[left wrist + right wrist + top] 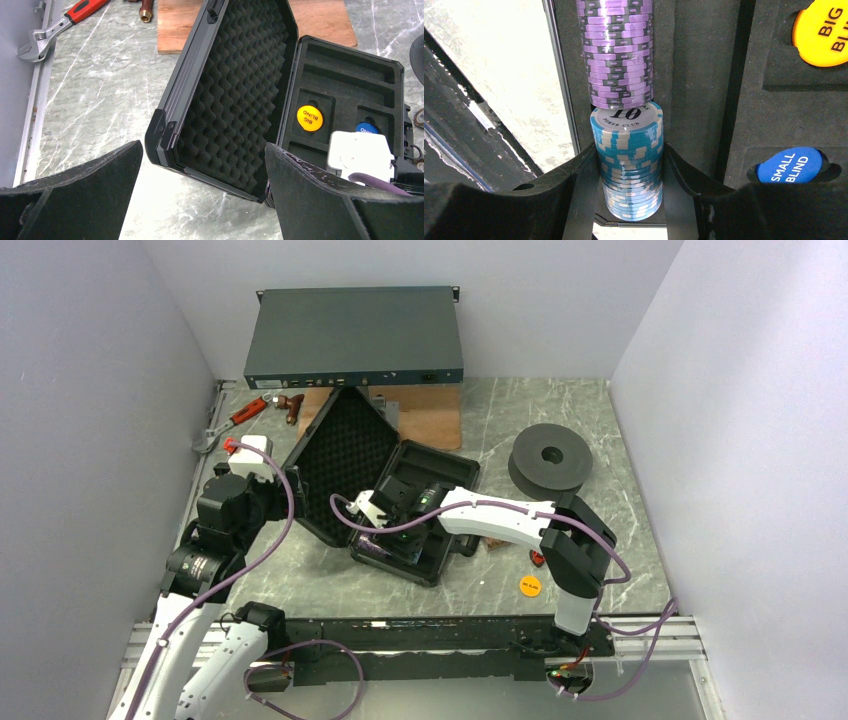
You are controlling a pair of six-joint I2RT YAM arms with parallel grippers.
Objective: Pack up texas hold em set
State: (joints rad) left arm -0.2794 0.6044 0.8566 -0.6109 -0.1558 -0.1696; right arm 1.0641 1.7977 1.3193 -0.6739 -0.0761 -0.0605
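1. My right pincer (630, 172) is clamped on the teal chip roll (626, 132), which sits in a foam channel of the black case (696, 75), end to end with the purple roll (616, 50).
2. The yellow disc (821, 32) and blue disc (789, 164) lie in separate pockets alongside.
3. My left pincer (202, 160) hangs with its fingers wide apart, holding nothing, near the raised lid (235, 90).
4. The orange disc (529, 587) lies on the table (620, 440), outside the case.

Left tool (202, 150) agape; right tool (630, 150) on teal roll (626, 182)

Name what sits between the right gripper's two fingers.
A teal chip roll, top chip marked 10, sits between the fingers of the right gripper, its end against the purple chip roll. The right wrist view shows it.
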